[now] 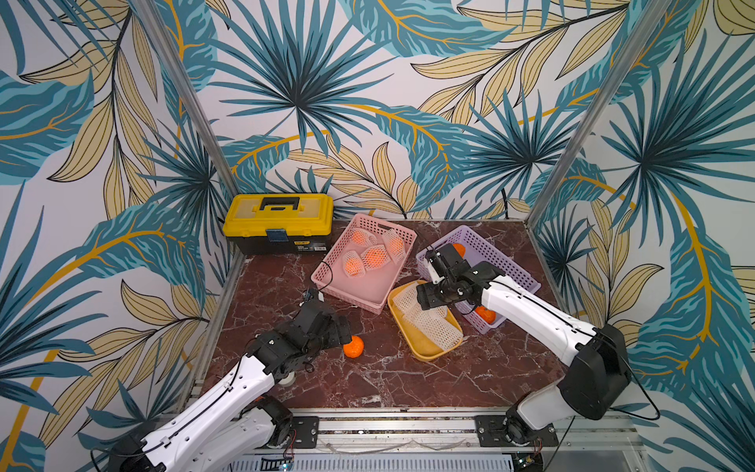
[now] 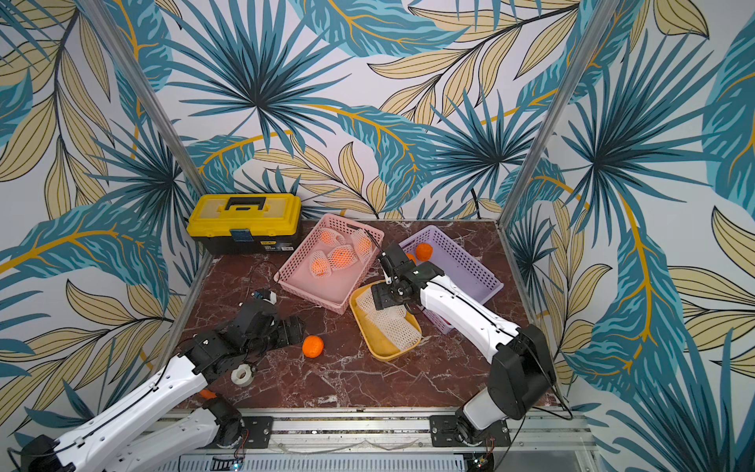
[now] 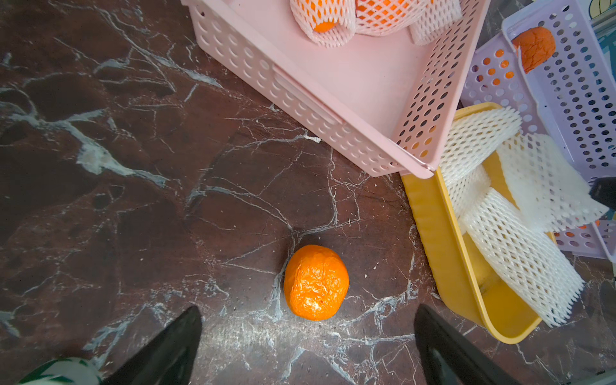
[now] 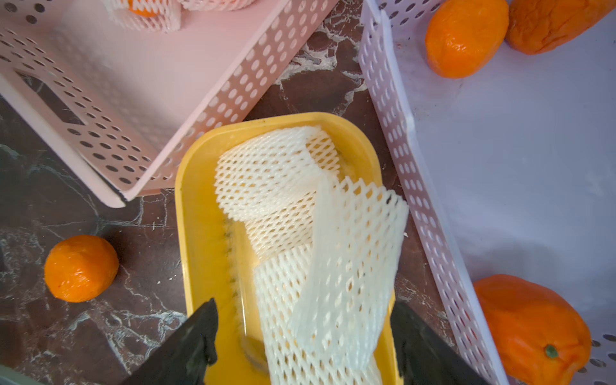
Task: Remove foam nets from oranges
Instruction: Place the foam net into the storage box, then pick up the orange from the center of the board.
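A bare orange (image 1: pixel 353 346) (image 3: pixel 316 282) lies on the marble table, just ahead of my left gripper (image 3: pixel 308 325), which is open and apart from it. Several oranges wrapped in foam nets (image 1: pixel 374 256) sit in the pink basket (image 1: pixel 347 294). My right gripper (image 4: pixel 304 303) is open above the yellow tray (image 4: pixel 200 233), where loose foam nets (image 4: pixel 276 173) lie piled. One blurred net (image 4: pixel 346 266) hangs free between the spread fingers. Three bare oranges (image 4: pixel 465 40) rest in the purple basket (image 4: pixel 393 110).
A yellow toolbox (image 1: pixel 278 222) stands at the back left corner. A white tape roll (image 2: pixel 243 375) lies under my left arm. The pink basket, yellow tray and purple basket crowd together at mid-right. Metal frame posts bound the table.
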`<state>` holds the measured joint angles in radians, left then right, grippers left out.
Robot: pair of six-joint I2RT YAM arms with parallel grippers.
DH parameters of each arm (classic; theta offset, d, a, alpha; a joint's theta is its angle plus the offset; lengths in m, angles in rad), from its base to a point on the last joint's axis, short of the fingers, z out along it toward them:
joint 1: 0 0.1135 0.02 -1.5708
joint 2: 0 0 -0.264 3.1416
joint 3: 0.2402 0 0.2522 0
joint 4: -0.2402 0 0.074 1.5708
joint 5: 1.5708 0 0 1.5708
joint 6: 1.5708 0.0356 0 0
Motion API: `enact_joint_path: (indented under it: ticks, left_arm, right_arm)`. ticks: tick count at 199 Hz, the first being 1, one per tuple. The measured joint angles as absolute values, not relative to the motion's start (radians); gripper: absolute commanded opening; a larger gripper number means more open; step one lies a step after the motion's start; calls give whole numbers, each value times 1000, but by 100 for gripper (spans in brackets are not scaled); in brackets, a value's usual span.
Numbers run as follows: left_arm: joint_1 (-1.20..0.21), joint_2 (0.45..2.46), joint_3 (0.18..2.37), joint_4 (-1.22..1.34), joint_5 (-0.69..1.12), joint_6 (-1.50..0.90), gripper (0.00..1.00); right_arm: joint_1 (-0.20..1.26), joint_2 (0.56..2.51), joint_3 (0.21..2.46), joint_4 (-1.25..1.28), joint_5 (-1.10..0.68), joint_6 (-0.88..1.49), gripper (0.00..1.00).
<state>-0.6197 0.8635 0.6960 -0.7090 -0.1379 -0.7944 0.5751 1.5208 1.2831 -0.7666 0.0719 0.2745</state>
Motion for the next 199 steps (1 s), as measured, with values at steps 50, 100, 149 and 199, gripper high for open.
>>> enact_joint_path:
  ticks: [50,100,149,199]
  left_arm:
    - [-618,847,704,-750,-174,-794,100]
    - [-576,805,804,-835,-255,-796,100]
    - [-519,838,1031,-942,-285,-732,100]
    - [-460,868,1100,-981,-353,-645,99]
  right_arm:
    - [641,1317,1104,-524,-134,340,84]
    - [902,1408,1117,-364,-91,363,89]
    - [1100,1708,1283,-418,75,362,91]
    - [1116,1924,1439,-510,180,435,94]
